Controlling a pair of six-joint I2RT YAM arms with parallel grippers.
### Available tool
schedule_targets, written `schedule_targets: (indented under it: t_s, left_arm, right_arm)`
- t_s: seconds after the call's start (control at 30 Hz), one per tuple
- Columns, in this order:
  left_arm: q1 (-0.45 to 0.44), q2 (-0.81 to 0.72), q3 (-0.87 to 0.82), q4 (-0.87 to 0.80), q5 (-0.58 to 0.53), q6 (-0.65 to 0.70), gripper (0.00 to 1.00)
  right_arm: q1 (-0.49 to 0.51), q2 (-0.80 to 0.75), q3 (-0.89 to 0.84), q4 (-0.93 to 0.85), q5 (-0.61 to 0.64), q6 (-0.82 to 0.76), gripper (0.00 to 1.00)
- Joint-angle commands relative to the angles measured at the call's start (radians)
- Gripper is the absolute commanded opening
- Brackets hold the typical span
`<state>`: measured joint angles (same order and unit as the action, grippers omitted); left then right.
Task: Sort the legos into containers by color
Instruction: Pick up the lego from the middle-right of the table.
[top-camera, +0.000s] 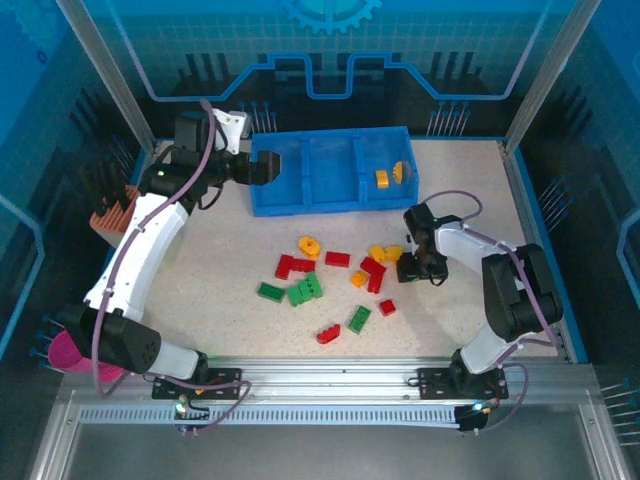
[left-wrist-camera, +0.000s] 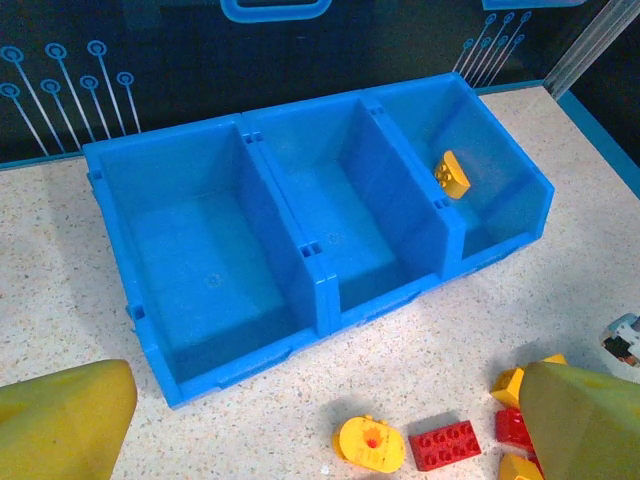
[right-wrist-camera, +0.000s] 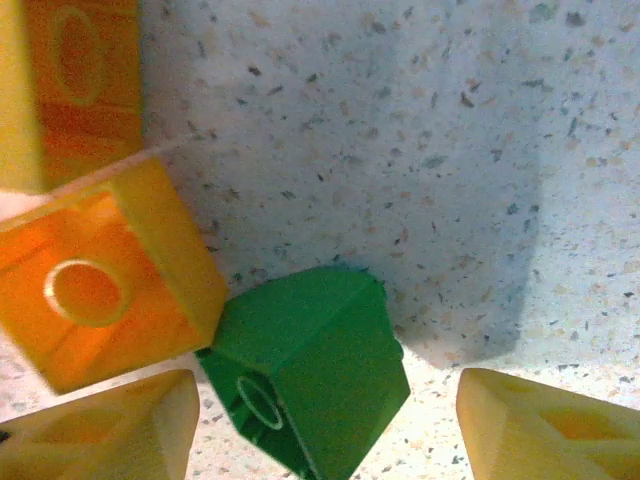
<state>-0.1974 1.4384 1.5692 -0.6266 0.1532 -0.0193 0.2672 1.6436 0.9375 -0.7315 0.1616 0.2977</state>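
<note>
The speckled cream tabletop (top-camera: 470, 215) carries a long blue plastic tray (top-camera: 300, 207) of three compartments, set near the far edge, about midway along it. Small studded plastic bricks lie loose across the middle. An orange-yellow round brick (top-camera: 309, 244) is nearest the tray, with a red flat brick (top-camera: 337, 259) near it. A cluster of green bricks (top-camera: 306, 290) sits further towards the near edge. A red rounded brick (top-camera: 328, 334) lies nearest that edge, just beside a green oblong brick (top-camera: 359, 319).
</note>
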Motion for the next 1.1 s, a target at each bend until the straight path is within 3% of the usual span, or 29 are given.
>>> schedule_targets:
  t_s: [0.0,0.63,1.07]
  left_arm:
    - [-0.013,0.002,0.027,-0.022,-0.023,0.012,0.99]
    - [-0.027,0.008,0.022,-0.013,-0.037,0.012,0.99]
    - [-0.027,-0.013,-0.013,0.006,-0.047,0.028,0.99]
  right_arm:
    - [-0.011,0.036,0.029,-0.027,0.022,-0.021,0.67]
    - [-0.01,0.096,0.106,-0.053,0.019,-0.069,0.36]
    - [0.044,-0.029,0.29,-0.22,0.014,-0.09,0.34]
